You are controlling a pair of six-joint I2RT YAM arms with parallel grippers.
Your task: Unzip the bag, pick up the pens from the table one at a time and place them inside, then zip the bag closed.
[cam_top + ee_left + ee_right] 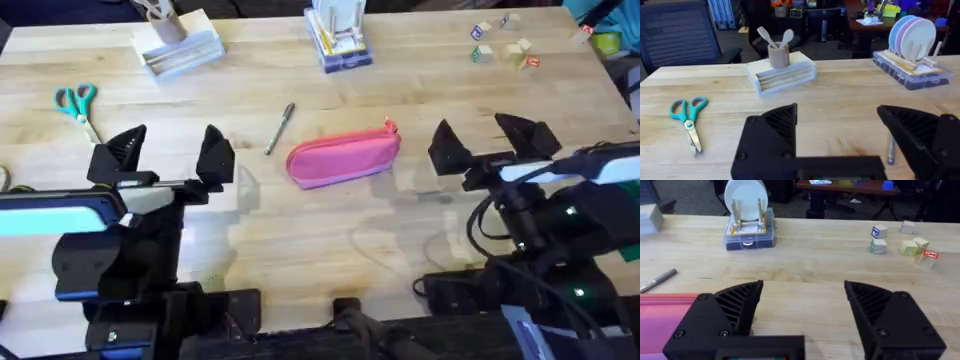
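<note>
Left pincer (165,152): fingers spread wide, nothing between them, held well above the counter (420,90) at the near left, arm reaching forward from its base with the fingers pointing toward the far edge. In its own wrist view the left pincer (860,135) frames bare wood, with the tip of the pen (890,150) showing just beside one finger. Right pincer (490,140): likewise wide open and empty, held well above the counter at the near right, level and facing forward; in its wrist view the right pincer (800,310) has the end of the bag (665,312) just beside one finger. Between the two pincers lies the bag (343,158), a pink pouch lying flat and slightly slanted, its small red pull (389,126) at the end nearer the right pincer. From what shows, the zipper looks closed, though the seam is too small to be sure. The pen (279,129) lies on the wood just beside the bag's left end, apart from it, slanted, nearer the left pincer. Judgement on progress: nothing done yet. Unzipping, loading the pen and rezipping all remain. Farther out: teal scissors (78,106) at the far left, a utensil holder (178,42), a plate rack (337,38), and small blocks (505,45) at the far right, all well apart from the bag.
</note>
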